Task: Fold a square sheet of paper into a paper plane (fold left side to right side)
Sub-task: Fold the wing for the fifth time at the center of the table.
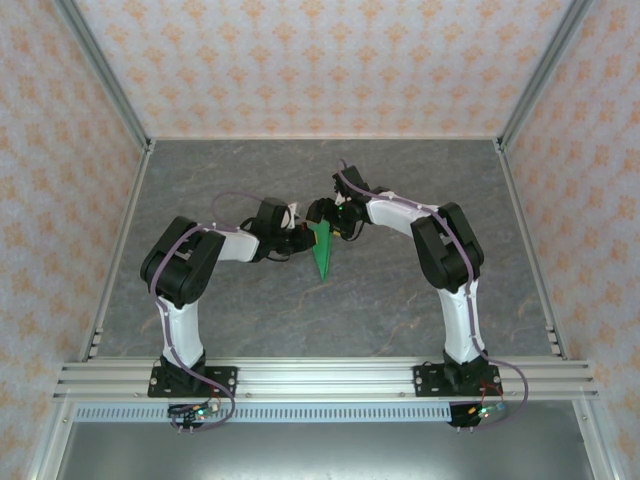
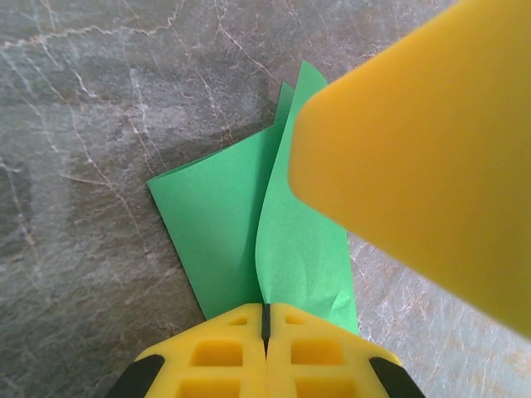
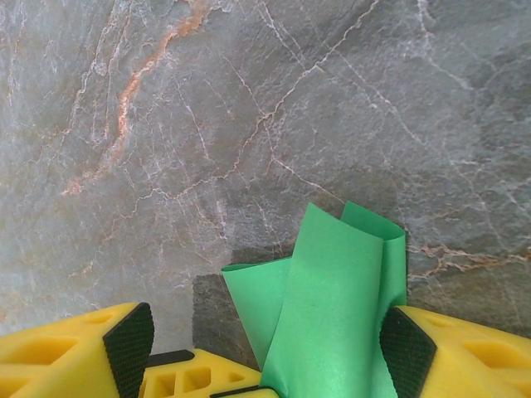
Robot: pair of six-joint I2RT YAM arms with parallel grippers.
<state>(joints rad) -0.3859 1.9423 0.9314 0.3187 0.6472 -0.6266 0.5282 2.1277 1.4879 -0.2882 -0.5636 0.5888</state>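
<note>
Mid-frame in the top view: the paper plane (image 1: 323, 250), a half-made green dart, pinched by your clenched left gripper (image 2: 267, 348); right gripper (image 3: 270, 352) released, jaws astride its raised layer; step judged a side-to-side fold, so next close right there and carry it across.

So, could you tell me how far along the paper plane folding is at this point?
Done: the sheet of paper is already folded into a layered, pointed shape. In hand: the left gripper is shut on one end, and the open right gripper straddles a raised flap. Remaining: that flap curls up uncreased, so it is no slim dart yet.
</note>
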